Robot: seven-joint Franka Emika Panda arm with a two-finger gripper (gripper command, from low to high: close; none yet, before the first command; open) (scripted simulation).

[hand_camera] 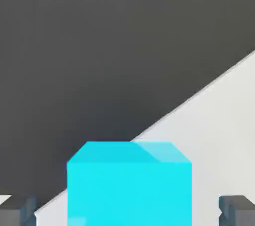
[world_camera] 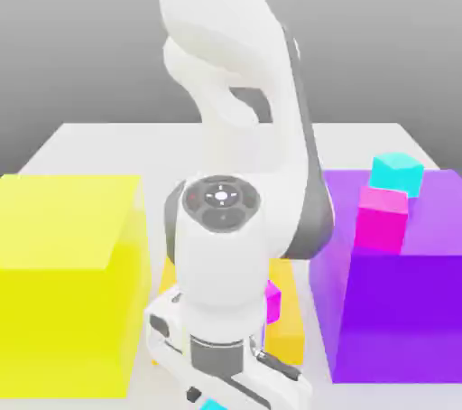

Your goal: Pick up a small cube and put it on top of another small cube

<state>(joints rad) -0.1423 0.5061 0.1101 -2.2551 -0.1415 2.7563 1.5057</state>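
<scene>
- One big yellow block (world_camera: 72, 282) stands on the tabletop (world_camera: 90, 142) at the exterior view's left.
- Just beside it, toward the middle, the white robot arm (world_camera: 230, 246) bends down from above, and its hand reaches the lower edge of the exterior view.
- Under this hand a small piece of cyan shows; this is the small cube (hand_camera: 128, 182) of the task. It lies on the pale tabletop, in front of the big blocks.
- In the hand view the gripper (hand_camera: 127, 211) is around this cube: one dark finger (hand_camera: 17, 210) is on one side and the other finger (hand_camera: 238, 210) is on the opposite side.
- Between each finger and the cube's face a gap is visible, so the gripper is not clenched on the cube; its jaws stand apart and do not touch it.
- Behind the arm an orange-yellow block (world_camera: 289, 313) is partly hidden, and a small magenta cube (world_camera: 272, 300) shows at its edge.
- At the exterior view's right stands a big purple block (world_camera: 397, 309).
- On top of the purple block sits another magenta cube (world_camera: 383, 218), and just behind it a second small cyan cube (world_camera: 397, 172), also on the purple block.
</scene>
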